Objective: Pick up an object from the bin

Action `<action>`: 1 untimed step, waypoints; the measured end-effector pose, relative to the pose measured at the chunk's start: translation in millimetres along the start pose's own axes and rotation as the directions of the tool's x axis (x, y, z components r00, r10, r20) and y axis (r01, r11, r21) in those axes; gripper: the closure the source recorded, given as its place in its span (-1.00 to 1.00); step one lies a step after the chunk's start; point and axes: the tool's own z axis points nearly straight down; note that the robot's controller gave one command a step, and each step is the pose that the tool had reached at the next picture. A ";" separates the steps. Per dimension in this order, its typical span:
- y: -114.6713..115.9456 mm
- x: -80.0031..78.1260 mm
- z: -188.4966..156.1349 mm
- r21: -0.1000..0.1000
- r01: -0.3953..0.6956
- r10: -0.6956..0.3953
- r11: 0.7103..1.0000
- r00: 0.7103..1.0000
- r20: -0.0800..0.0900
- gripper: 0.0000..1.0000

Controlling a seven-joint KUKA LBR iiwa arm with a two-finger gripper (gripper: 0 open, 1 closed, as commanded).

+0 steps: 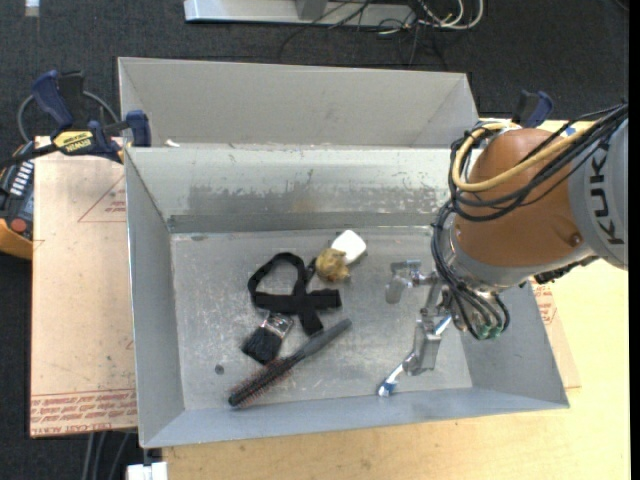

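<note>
The two-finger gripper (pixel 396 333) hung low in the right part of the grey metal bin (pixel 150 298), over a slim silvery tool with a blue-marked end; its fingers were spread apart, one toward the far side and one toward the near wall, and nothing was between them. The tool lay under it, by the near finger; the other things lay to its left, around the middle of the floor.

The nearest of these others were a small tan lump with a white piece on its far end (pixel 340 256), and a long black brush with a thin handle (pixel 290 363), which lay slantwise with the handle end pointing toward the gripper. Further left a black webbing strap folded in a loop (pixel 310 303) touched the brush, and a small black block (pixel 260 346) lay just beside both.

The brush looked stiff and light, I think; a grip across the narrow handle would be the most sure, because the bristle end is wider and could slip. The tan lump seemed soft and light, and small enough to close on it whole; it stood almost free of the others. The strap was limp and would probably sag or drag its neighbours; the crossing of its bands is the thickest place to pinch.
</note>
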 end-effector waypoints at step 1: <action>0.0 -1.7 -4.2 0.000 0.001 -0.001 1.000 1.000 0.008 -1.00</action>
